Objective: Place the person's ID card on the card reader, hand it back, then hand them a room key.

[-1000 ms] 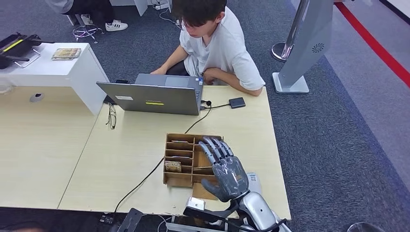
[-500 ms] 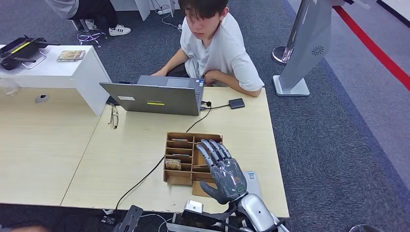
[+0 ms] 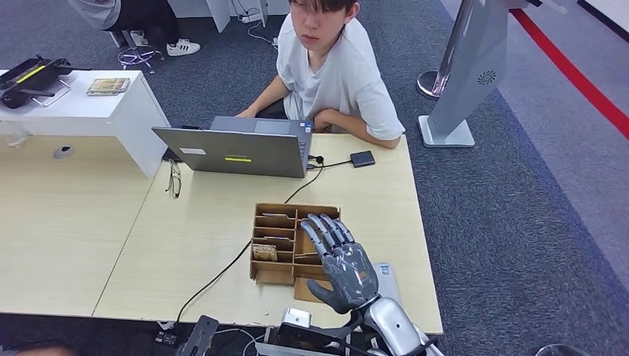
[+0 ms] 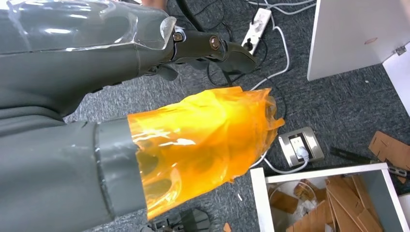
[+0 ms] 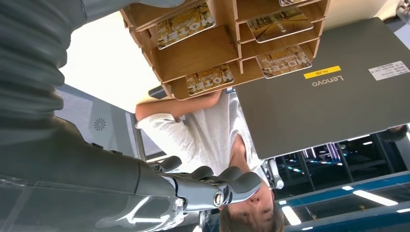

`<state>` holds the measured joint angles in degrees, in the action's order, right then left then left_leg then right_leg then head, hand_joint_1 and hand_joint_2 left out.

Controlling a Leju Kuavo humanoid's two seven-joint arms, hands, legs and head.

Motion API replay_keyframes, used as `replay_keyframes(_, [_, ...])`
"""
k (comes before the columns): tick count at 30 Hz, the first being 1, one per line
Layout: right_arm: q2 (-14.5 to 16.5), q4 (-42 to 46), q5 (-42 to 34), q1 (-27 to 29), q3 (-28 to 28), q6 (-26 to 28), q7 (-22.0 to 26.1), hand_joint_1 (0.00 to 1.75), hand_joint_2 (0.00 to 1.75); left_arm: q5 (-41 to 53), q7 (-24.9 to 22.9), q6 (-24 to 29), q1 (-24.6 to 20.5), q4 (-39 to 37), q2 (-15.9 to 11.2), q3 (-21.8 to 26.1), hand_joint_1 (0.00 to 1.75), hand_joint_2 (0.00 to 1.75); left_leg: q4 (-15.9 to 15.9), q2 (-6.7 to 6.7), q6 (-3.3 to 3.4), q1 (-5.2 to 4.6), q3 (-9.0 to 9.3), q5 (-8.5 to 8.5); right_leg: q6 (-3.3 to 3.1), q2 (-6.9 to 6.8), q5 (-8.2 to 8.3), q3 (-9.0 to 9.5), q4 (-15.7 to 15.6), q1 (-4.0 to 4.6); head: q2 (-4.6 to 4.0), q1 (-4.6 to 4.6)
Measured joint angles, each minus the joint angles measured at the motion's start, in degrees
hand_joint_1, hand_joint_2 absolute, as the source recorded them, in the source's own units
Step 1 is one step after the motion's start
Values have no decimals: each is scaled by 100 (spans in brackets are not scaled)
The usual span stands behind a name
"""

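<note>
The pale wooden worktop (image 3: 185,222) fills the left and centre of the head view, and the person (image 3: 337,70) sits at its far edge in the upper centre, behind an open grey laptop (image 3: 234,152). Just right of the laptop, near the person's forearm, a small dark square device (image 3: 363,158) lies on the worktop at the end of a black cable; it may be the card reader, though I cannot be sure. In the lower centre stands a brown compartment tray (image 3: 278,245) holding printed cards in several slots; in the right wrist view these key cards (image 5: 209,79) read "HOTEL", so they are most likely the room keys. The right hand (image 3: 343,268) hovers over the tray's right side, palm down, fingers (image 3: 326,228) spread wide and holding nothing. The left hand (image 4: 193,46) appears in the left wrist view hanging over the carpeted floor, its dark fingers open and extended. A pale flat box-like object lies beside the right hand; what it is for is unclear. Judging by this, no key is picked up and the handover remains to be done.
</note>
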<state>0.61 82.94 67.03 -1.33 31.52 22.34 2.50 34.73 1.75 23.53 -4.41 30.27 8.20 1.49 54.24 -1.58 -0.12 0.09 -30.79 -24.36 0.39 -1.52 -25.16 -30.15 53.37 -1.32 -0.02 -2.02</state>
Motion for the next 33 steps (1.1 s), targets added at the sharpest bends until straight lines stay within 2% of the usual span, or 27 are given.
replay_keyframes(10, [-1,13,9,-3,33,7,-2,0,175,70,151,66,-1,-52,84,296,0,0,0,9,-4,1,0,-4,-1,5,4,-2,1,1,0,-1])
replay_keyframes(17, [-7,1,-22,-54,125,149,43,0,175,-33,693,314,-190,-562,91,687,0,0,-1,58,-11,9,2,-9,-35,50,26,-6,5,4,0,-1])
replay_keyframes(24, [-53,11,-23,-54,150,191,43,0,175,-64,909,316,-240,-745,75,938,0,0,-15,92,-16,15,14,-13,-62,80,43,-15,7,10,0,-1])
replay_keyframes(27, [-80,28,-25,-46,150,229,44,0,175,-106,1037,305,-217,-752,-22,1106,0,0,-17,111,-23,32,10,-7,-75,102,50,-28,8,25,0,0])
replay_keyframes(33, [-183,39,-125,15,148,387,124,0,175,65,1433,122,-29,-784,-480,1499,0,0,3,145,-65,61,-68,38,-102,142,71,-109,17,56,0,2])
